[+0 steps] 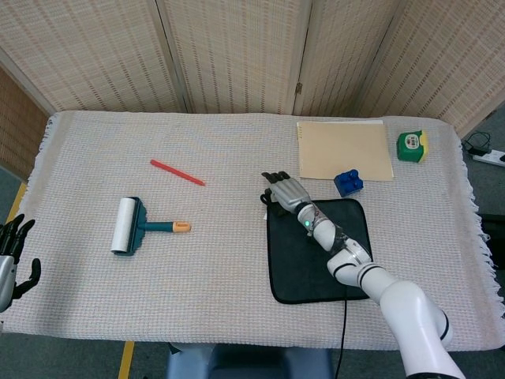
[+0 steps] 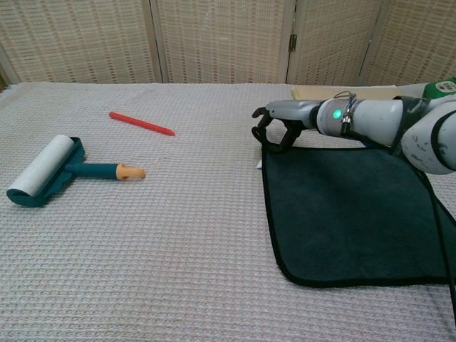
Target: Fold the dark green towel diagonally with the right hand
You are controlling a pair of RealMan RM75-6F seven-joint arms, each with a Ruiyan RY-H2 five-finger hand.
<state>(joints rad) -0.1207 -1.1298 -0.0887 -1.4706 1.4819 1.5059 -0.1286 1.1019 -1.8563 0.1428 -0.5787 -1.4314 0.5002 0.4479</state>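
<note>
The dark green towel [image 1: 316,253] lies flat and unfolded on the worktop [image 1: 221,276]. It is roughly square with a dark edge.

No text, label, brand, number or sign is readable on anything here.
</note>
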